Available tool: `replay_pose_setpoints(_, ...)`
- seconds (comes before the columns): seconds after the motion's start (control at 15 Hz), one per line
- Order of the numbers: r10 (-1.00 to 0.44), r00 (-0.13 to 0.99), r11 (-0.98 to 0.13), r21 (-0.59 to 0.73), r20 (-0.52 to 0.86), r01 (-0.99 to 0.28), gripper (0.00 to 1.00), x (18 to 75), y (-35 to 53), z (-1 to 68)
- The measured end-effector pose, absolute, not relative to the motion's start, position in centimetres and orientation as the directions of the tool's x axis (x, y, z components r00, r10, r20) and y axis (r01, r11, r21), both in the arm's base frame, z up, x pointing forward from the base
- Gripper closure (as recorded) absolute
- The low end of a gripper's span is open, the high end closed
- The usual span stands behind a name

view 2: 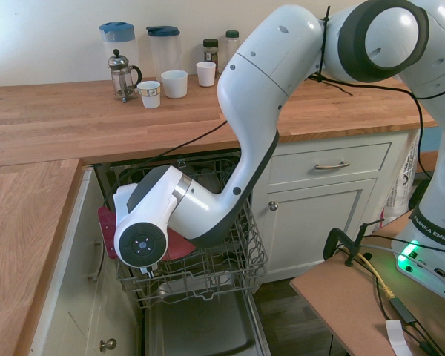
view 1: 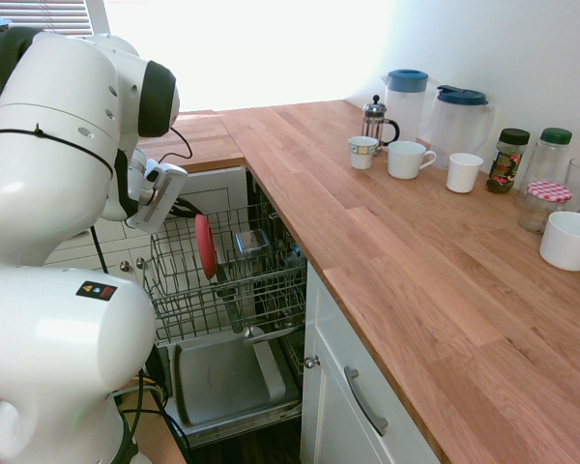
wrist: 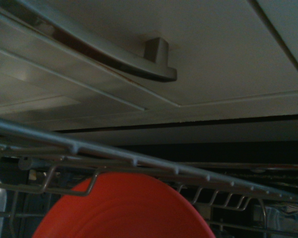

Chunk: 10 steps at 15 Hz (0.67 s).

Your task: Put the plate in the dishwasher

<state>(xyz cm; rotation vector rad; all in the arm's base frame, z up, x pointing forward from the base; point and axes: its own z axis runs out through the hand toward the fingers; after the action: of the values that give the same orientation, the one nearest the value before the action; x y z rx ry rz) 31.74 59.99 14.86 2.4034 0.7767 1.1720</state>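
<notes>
Plate and rack are the pair that matters now: the pinkish-red plate stands on edge inside the pulled-out upper wire rack of the dishwasher, its face roughly square to the rack's long run of wires and its lower rim down among them. The first exterior view shows it as a narrow upright sliver, so its flat faces look along the rack, not up.

The claw sits just above and to the arm's side of the plate, reaching in over the rack's near rail and tilted downward. Its dark fingers show beside the plate in the first exterior view, and it reads as clamped shut on the plate's upper rim, since the plate hangs straight from the fingers. In the second exterior view the plate shows only as a red patch behind the wrist housing, low in the rack. The wrist view has the plate's rim rising from below, beneath a rack rail, with a cabinet handle beyond.

My judgement is that the plate is at or close to its slot, though I cannot tell if its lower rim rests on the wires. The coming move turns on that vertical relation: a short drop in line with the plate's own plane, then letting go, with the claw drawing back up and away without tipping the plate sideways.

The table plays no part.
</notes>
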Motion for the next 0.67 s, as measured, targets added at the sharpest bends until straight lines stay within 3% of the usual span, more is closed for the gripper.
replay_pose_setpoints(0.07, 0.613, 0.506, -0.787, 0.525, 0.606, 0.325, 0.00, 31.76, 60.01, 14.83)
replay_pose_setpoints(0.67, 0.605, 0.511, -0.796, 0.484, 0.611, 0.364, 0.00, 32.03, 59.96, 14.23)
